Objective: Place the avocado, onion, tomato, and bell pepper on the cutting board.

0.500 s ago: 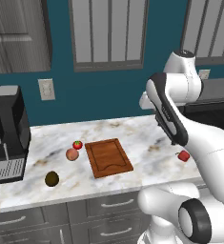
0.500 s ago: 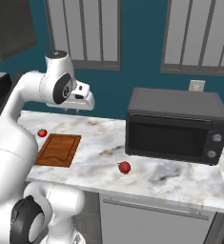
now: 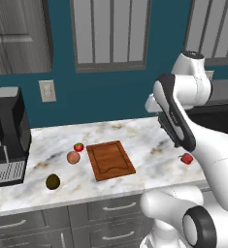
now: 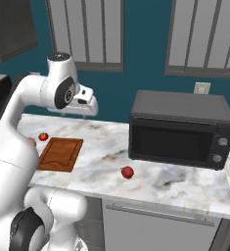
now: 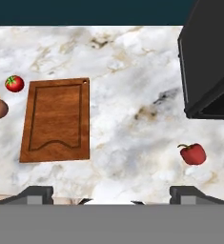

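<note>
Nothing has visibly moved, open gripper (image 5: pixel 111 193) high above the counter, holding nothing.

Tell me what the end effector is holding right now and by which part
Nothing is held. The end effector hangs open above the counter, with the cutting board and bell pepper lying untouched below.

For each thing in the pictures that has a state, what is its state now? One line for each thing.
cutting board: flat on the counter, nothing on it.
tomato: on the counter, off the board.
onion: on the counter beside the board.
avocado: on the counter, apart from the board.
bell pepper: on the counter near the microwave.
microwave: door shut.
gripper: jaws open, holding nothing.
</note>
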You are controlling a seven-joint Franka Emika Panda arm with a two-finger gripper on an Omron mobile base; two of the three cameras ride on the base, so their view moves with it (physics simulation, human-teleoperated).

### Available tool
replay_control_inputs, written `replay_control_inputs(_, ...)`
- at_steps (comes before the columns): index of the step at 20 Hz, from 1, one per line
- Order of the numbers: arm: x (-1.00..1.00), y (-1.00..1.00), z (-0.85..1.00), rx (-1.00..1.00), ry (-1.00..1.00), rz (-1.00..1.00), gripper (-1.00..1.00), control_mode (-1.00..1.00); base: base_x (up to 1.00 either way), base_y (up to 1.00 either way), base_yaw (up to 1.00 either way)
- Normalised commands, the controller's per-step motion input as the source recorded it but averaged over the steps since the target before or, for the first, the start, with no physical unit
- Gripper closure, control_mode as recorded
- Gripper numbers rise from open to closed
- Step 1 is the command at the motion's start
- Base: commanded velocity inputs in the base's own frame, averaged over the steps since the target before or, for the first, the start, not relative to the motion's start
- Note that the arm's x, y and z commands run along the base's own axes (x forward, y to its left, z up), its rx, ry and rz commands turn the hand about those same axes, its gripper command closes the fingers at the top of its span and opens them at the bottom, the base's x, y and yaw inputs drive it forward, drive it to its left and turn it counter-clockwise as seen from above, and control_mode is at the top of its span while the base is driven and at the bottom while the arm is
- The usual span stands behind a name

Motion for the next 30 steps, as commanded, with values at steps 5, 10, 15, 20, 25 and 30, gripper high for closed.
replay_control_inputs(5, -0.29, -0.31, -0.06, 0.04, 0.00, -0.01, -1.00, -1.00, 0.00, 0.00, 0.00)
replay_control_inputs(10, -0.30, -0.30, -0.07, 0.03, 0.00, -0.01, -1.00, -1.00, 0.00, 0.00, 0.00)
replay_control_inputs(15, -0.13, -0.26, -0.10, 0.00, 0.00, 0.00, -1.00, -1.00, 0.00, 0.00, 0.00)
replay_control_inputs(20, 0.03, -0.04, -0.02, 0.00, 0.00, 0.02, -1.00, -1.00, 0.00, 0.00, 0.00)
replay_control_inputs(25, 0.04, -0.04, -0.01, -0.01, 0.00, 0.01, -1.00, -1.00, 0.00, 0.00, 0.00)
replay_control_inputs(30, 0.00, -0.17, -0.07, -0.10, 0.00, 0.03, -1.00, -1.00, 0.00, 0.00, 0.00)
